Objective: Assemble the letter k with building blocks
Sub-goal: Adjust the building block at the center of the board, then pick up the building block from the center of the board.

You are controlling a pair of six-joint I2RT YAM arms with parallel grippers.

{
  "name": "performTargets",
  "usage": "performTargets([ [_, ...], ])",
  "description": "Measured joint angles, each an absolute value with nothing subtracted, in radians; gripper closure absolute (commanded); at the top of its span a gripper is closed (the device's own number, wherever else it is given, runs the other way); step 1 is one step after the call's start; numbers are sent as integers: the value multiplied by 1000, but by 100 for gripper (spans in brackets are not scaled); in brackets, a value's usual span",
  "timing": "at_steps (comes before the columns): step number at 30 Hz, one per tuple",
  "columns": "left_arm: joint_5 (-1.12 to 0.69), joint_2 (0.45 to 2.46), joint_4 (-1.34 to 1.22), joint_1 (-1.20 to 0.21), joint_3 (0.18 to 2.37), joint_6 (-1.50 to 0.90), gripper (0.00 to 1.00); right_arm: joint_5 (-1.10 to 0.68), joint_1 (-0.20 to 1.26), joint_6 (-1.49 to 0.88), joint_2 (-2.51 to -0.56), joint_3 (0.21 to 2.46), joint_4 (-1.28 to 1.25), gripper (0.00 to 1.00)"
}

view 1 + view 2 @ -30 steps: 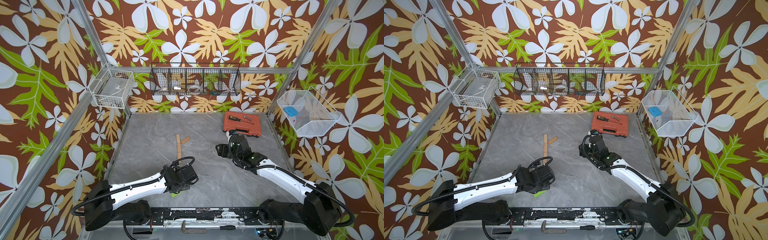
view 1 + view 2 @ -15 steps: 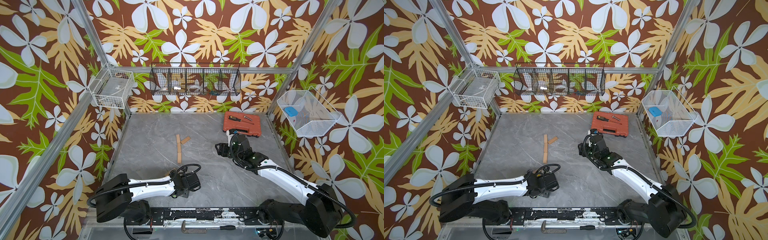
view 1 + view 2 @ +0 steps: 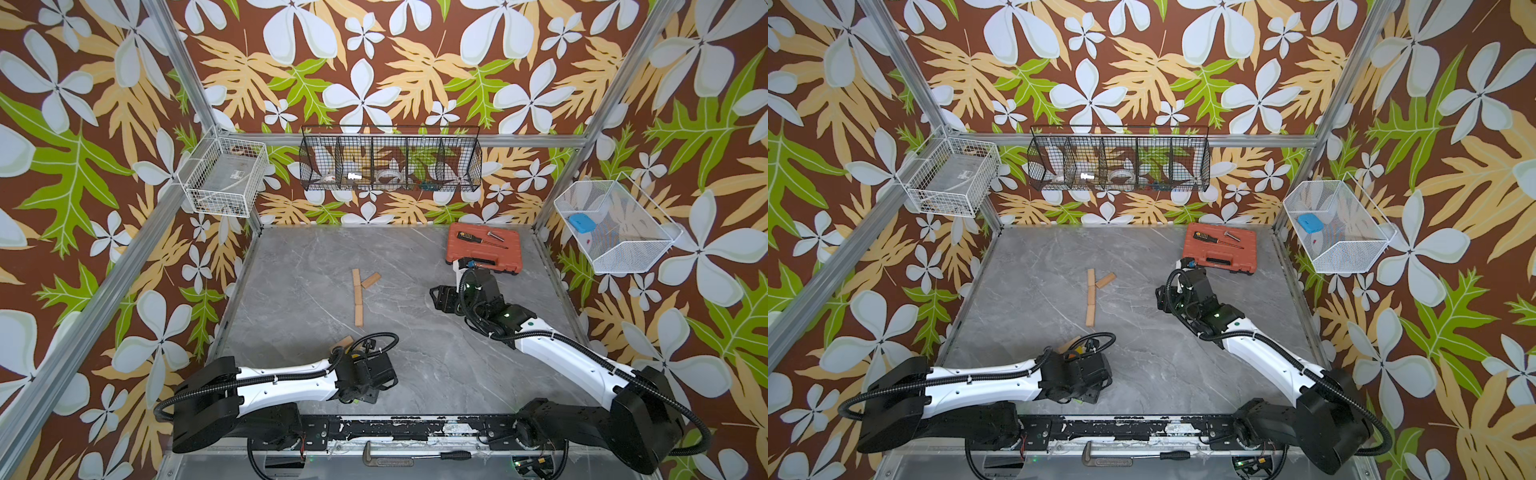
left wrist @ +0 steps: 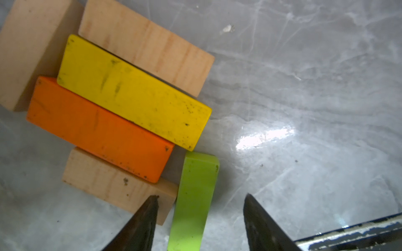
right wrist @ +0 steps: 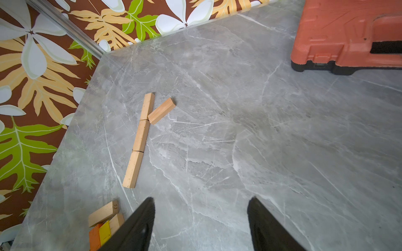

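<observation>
Left end effector (image 4: 200, 195) and right end effector (image 5: 201, 197) gape above grey marble tabletop (image 3: 415, 353); floral walls (image 3: 374, 62) surround.

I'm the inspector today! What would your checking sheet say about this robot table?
Surface: grey marbled table.
Job's things: three plain blocks in a line, slanted block touching it; yellow block and orange block atop plain ones, green block beside.
Clutter: red-orange tool case, screwdriver on top.
Grippers: left gripper open around the green block; right gripper open, empty.
Cables: black hoses loop at both wrists.
Surroundings: three wire baskets on flowered walls.
</observation>
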State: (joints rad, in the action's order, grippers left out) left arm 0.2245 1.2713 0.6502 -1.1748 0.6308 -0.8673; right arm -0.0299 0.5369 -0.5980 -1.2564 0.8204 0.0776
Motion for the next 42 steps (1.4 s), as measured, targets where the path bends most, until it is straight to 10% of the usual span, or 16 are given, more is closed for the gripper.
performTargets([
  [30, 176, 1313, 661, -1254, 608, -988, 44, -59, 537, -641, -1261, 799, 63, 30],
  [42, 141, 1366, 587, -1254, 656, -1049, 88, -55, 537, -643, -1249, 801, 68, 30],
])
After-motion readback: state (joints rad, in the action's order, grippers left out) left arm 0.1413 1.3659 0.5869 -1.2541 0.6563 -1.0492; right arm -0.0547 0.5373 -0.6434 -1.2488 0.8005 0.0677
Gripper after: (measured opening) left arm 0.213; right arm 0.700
